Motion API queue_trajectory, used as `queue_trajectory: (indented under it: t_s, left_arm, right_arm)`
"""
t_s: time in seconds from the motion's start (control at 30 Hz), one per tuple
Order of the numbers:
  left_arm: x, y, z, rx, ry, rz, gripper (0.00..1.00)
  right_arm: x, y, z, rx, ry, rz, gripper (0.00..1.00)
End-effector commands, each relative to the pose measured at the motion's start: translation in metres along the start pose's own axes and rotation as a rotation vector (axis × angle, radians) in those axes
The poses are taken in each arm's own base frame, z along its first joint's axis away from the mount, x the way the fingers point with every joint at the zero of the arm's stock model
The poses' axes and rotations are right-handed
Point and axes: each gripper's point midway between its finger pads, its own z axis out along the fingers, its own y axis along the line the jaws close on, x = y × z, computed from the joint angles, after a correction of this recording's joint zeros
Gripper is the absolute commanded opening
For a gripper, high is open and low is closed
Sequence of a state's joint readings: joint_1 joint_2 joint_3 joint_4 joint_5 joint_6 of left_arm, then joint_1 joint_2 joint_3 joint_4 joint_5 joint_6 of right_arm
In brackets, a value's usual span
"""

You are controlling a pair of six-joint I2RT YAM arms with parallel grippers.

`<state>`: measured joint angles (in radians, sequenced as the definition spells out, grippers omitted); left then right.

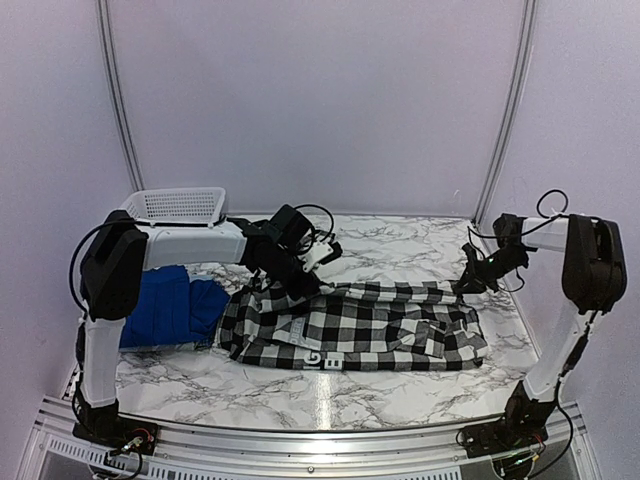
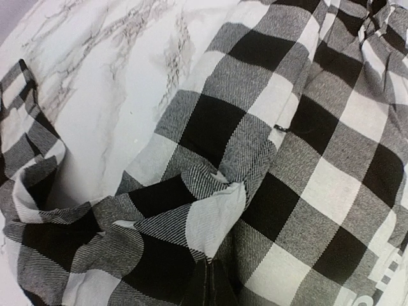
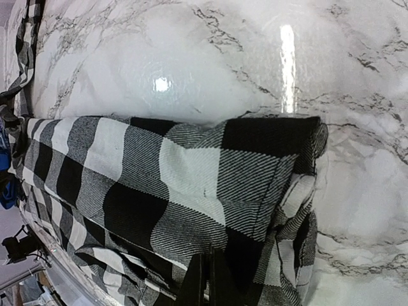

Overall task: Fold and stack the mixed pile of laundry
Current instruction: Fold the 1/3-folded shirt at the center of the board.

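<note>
Closest to us, the bases of the left arm (image 1: 100,400) and the right arm (image 1: 540,380) stand at the near edge of the table (image 1: 330,395), whose surface is white marble pattern with grey veins.

We see the buffalo-check flannel shirt (image 1: 360,330) as the largest thing on it. It is black and white and lies spread across the middle of the surface, from left of centre almost to the right edge, its long side along the near edge. The royal-blue shirt (image 1: 165,310) lies bunched by the left edge, meeting the flannel's left end and partly hidden behind the left arm. A white lattice basket (image 1: 178,205) sits at the far left corner.

We find the left gripper (image 1: 296,283) down on the far edge of the flannel, about a third of the way in from its left end. In its wrist view the fingers (image 2: 203,288) are pressed together, pinching a raised fold of the check cloth. The right gripper (image 1: 470,285) is at the shirt's far right corner. Its wrist view shows the fingers (image 3: 194,284) closed on the doubled-over edge of the flannel, bare marble beyond.

White lettering (image 1: 316,358) shows on the flannel near its near edge, too small for us to read. The left wrist view catches part of it at the lower right, cut off by the frame.
</note>
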<state>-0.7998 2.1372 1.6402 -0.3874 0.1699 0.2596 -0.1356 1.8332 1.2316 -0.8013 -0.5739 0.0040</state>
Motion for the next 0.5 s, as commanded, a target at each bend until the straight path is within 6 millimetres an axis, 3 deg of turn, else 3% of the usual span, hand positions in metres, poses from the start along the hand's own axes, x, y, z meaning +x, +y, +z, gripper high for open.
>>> queue_trajectory:
  t_s: [0.0,0.23,0.47]
  left_arm:
    - [-0.014,-0.002,-0.036,-0.013,-0.046,0.026,0.0]
    - [0.001,-0.021,-0.042,0.07,-0.037,0.022,0.0]
    - [0.03,-0.023,-0.011,0.073,0.053,-0.011,0.0]
  right_arm:
    - [-0.004,0.012,-0.022,-0.007,-0.036,-0.014,0.0]
    - [0.008,0.007,-0.029,0.044,-0.034,-0.01,0.0]
    - [0.021,-0.019,0.002,0.072,-0.002,0.045,0.0]
